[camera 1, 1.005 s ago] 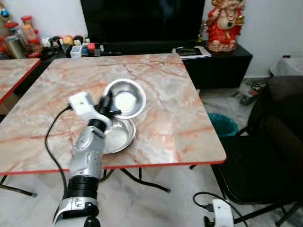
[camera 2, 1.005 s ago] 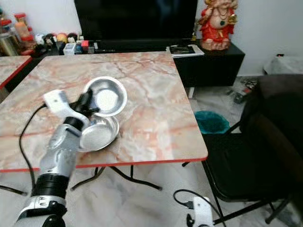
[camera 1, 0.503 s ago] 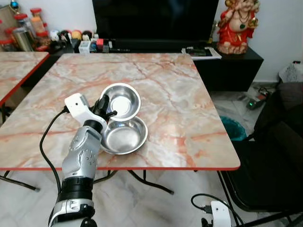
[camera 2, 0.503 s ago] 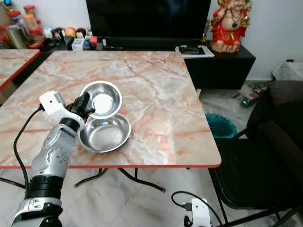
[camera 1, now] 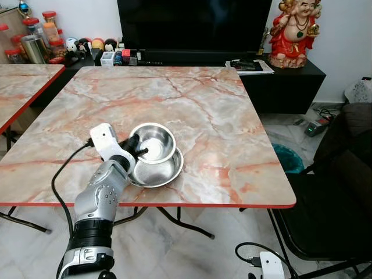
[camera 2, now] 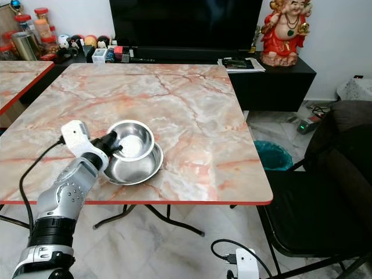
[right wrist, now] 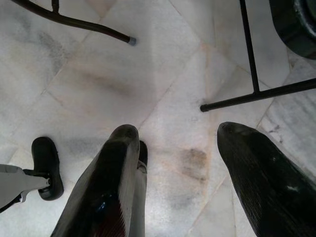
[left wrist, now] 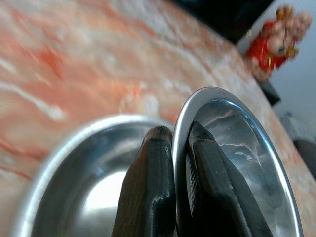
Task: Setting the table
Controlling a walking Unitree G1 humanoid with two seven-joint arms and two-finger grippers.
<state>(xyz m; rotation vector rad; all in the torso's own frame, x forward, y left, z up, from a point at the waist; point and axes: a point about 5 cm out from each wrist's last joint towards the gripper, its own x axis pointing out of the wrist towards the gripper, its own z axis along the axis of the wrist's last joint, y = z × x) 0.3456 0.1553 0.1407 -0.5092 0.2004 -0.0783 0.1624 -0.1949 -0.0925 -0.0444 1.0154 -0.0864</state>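
Note:
Two steel bowls are near the front edge of the marble table (camera 1: 197, 104). The smaller bowl (camera 1: 154, 141) is tilted and is held up above the larger bowl (camera 1: 163, 172). My left gripper (camera 1: 138, 150) is shut on the smaller bowl's near rim; in the left wrist view its two black fingers (left wrist: 158, 182) pinch the thin rim (left wrist: 178, 118), one inside and one outside. My right gripper (right wrist: 175, 148) hangs low over the tiled floor with its fingers open and nothing between them.
A black TV stand with small jars (camera 1: 35, 46) and a red figurine (camera 1: 293, 32) lines the far wall. A second marble table (camera 1: 17, 87) stands at the left. A dark chair (camera 1: 343, 192) and a teal bin (camera 1: 285, 157) are at the right.
The smaller bowl, held by my left gripper, has come down and is now lower, still above the larger bowl. The head camera has shifted, so the whole scene sits differently.

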